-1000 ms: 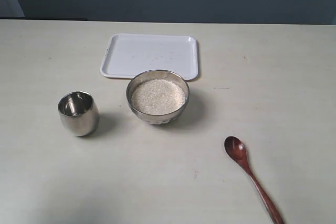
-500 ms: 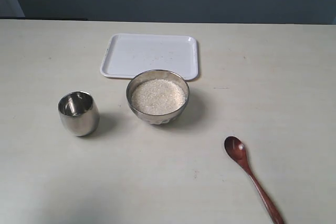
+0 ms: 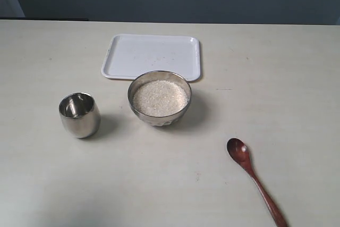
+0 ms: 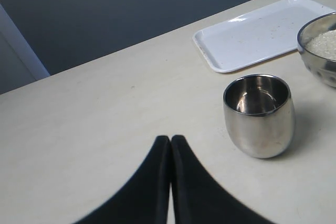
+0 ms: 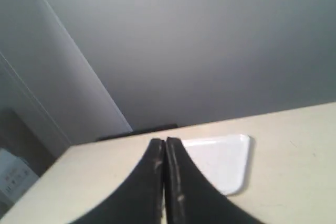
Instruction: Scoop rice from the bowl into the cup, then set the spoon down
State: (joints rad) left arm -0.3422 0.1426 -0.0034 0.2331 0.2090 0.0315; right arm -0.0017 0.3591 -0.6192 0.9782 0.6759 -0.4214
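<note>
rice (image 3: 160,98): white, granular | bowl (image 3: 154,117): shiny silver | cup (image 3: 79,119): shiny silver | spoon (image 3: 239,152): dark reddish-brown | tray (image 3: 151,57): white | table (image 3: 297,78): pale cream | left gripper (image 4: 171,139), right gripper (image 5: 164,141): black

**Pale table, four things on it**

The cream table (image 3: 297,78) carries a white tray (image 3: 151,56) at the far middle, a steel bowl (image 3: 159,118) just nearer, a steel cup (image 3: 79,118) left of it, and a wooden spoon (image 3: 258,184) near right.
</note>
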